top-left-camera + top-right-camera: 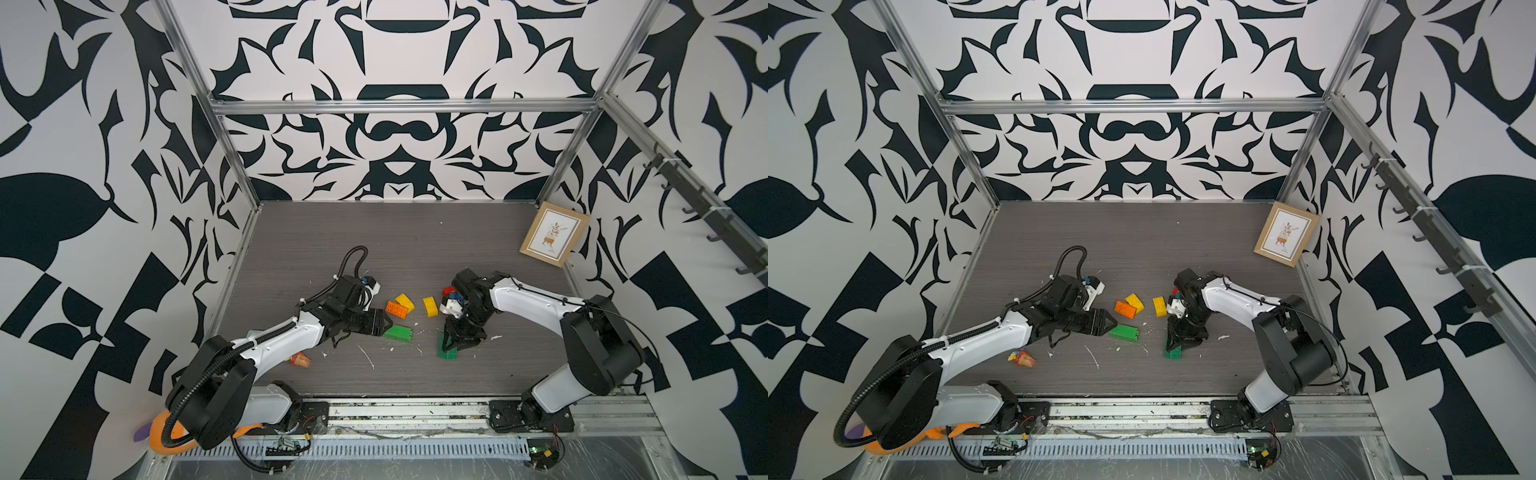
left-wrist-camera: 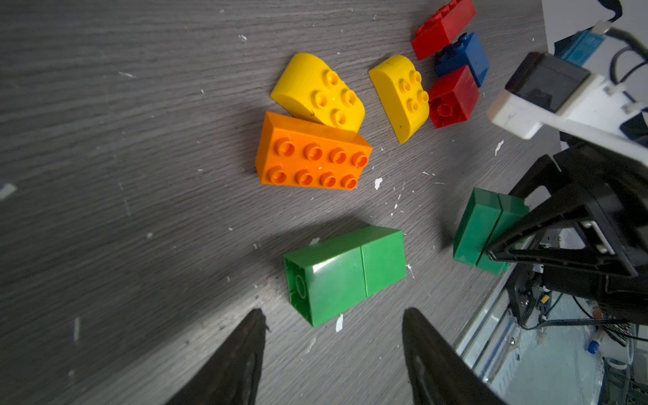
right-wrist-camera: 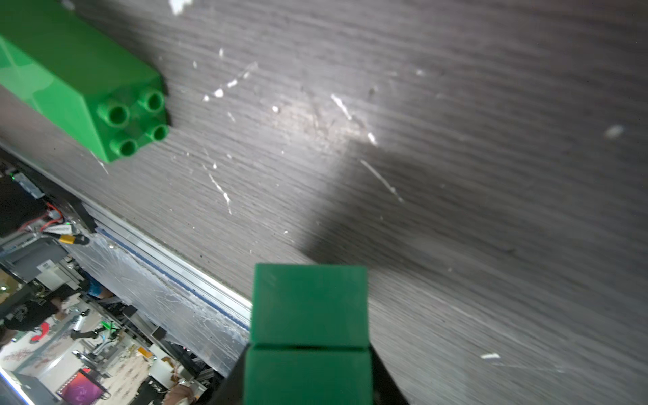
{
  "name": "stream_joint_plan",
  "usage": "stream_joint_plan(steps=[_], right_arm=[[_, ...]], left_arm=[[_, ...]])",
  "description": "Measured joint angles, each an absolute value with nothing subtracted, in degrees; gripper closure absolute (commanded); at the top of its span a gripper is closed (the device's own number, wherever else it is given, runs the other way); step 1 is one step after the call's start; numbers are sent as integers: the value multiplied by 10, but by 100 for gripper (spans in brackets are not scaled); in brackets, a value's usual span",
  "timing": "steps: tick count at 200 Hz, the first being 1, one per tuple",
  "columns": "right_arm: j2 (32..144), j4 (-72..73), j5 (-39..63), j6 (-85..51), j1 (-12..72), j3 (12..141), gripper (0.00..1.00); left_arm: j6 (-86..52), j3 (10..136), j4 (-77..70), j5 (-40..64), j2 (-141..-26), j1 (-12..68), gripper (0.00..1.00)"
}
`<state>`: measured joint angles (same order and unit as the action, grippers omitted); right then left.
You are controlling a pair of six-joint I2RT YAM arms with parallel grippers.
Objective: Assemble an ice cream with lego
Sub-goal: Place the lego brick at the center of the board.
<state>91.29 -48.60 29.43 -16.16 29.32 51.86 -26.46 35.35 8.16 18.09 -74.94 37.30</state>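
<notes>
A light green lego stack [image 1: 397, 333] [image 2: 345, 275] of two bricks lies on its side on the table. My left gripper [image 1: 388, 322] [image 2: 335, 312] is open just short of its hollow end and holds nothing. My right gripper [image 1: 451, 336] [image 3: 308, 350] points down, with its fingers against both sides of a dark green lego stack [image 1: 449, 353] [image 3: 308, 305]; no gap shows. The stack's lower end reaches the table. Behind them lie an orange brick [image 2: 312, 154] and two yellow rounded bricks [image 2: 319, 87] [image 2: 399, 94]. Red bricks [image 2: 452, 96] and a blue brick [image 2: 463, 58] sit beside the right arm.
A small multicoloured cone toy [image 1: 300, 360] lies by the left forearm. A framed picture [image 1: 554, 232] leans on the right wall at the back. White flecks litter the grey table [image 1: 374, 257]. The metal rail [image 1: 415, 409] runs along the front edge.
</notes>
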Motion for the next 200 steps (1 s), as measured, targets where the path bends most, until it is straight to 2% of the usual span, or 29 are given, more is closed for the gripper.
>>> stream_joint_plan(steps=[40,81,95,115,137,166,200], right_arm=[[908,-501,249,-164,292,563,38],[788,-490,189,-217,298,588,38],[713,-437,171,-268,328,557,39],[657,-369,142,-336,423,515,41],[684,-291,128,-389,479,484,43],[768,-219,105,-432,489,442,47],[815,-158,104,-452,489,423,48]], left_arm=[[-269,354,99,165,-743,373,30],[-276,353,86,172,-716,373,31],[-277,350,70,180,-719,374,32],[-278,350,48,190,-740,377,34],[-284,349,34,194,-771,383,39],[-294,341,25,193,-781,387,46],[-305,327,14,194,-781,388,54]])
